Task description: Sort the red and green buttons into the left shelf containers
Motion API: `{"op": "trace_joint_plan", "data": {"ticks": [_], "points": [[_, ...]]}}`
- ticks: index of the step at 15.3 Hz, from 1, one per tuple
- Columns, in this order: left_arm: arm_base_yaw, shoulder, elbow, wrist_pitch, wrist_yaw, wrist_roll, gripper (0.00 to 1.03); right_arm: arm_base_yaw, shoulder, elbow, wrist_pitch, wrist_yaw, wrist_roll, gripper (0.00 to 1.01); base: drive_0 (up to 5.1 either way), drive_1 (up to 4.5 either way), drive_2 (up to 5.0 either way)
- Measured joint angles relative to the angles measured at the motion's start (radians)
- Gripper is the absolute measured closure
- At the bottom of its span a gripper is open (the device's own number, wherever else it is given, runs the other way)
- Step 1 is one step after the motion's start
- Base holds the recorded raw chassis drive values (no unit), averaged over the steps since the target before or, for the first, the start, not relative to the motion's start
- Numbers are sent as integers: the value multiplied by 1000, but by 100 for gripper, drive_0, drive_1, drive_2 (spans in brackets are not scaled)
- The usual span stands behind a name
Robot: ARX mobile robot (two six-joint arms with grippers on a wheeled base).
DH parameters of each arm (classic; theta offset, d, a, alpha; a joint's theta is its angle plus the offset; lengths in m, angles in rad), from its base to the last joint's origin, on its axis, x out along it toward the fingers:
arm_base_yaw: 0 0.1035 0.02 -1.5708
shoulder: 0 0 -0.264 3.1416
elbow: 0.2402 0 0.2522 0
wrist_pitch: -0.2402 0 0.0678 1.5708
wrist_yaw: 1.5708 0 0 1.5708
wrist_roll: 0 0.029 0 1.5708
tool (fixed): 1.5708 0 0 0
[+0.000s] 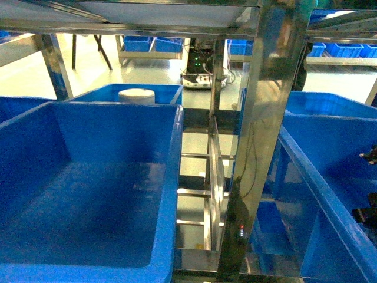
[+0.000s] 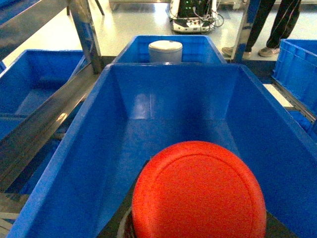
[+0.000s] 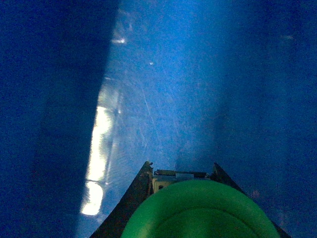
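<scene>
A red button point(image 2: 198, 191) fills the bottom of the left wrist view, round cap toward the camera. My left gripper point(image 2: 198, 225) is shut on it, and only dark finger edges show beside the cap. It hangs over the near end of a large blue container point(image 2: 163, 74), which also shows in the head view as the big container point(image 1: 177, 147) on the left. In the right wrist view my right gripper point(image 3: 182, 168) is shut on a green button point(image 3: 198, 213), with black fingers point(image 3: 133, 198) on both sides. Below it lies a blue container floor point(image 3: 173, 99).
Behind the left container stands a second blue bin point(image 2: 203, 44) holding a white cylinder point(image 2: 165, 51). A steel shelf post point(image 1: 259, 147) divides the head view. More blue bins point(image 1: 306, 171) sit on the right, where dark arm parts point(image 1: 368, 215) show at the edge. A person's legs point(image 2: 277, 25) stand beyond.
</scene>
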Motion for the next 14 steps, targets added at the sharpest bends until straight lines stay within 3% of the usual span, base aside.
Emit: {"op": "trace_joint_plan", "data": {"ticks": [1,4,7,8,11,14], "points": [[0,0,0,1,0,0,78,-1,23,21,-13,5,-2,73,0,0,0],[0,0,0,1,0,0,78,-10,31,25,4,8,-2,42,0,0,0],[0,0,0,0,0,0,78,-14,21,-23,127,24,0,9,0,0,0],[0,0,0,1,0,0,78,-15,0,-58,190,23,14,1,0,0,0],[0,0,0,0,0,0,78,-21,-127,-166,374,11,15,3,0,0,0],[0,0,0,1,0,0,78,-30,-246,-273,467,-3,8,3,0,0,0]]}}
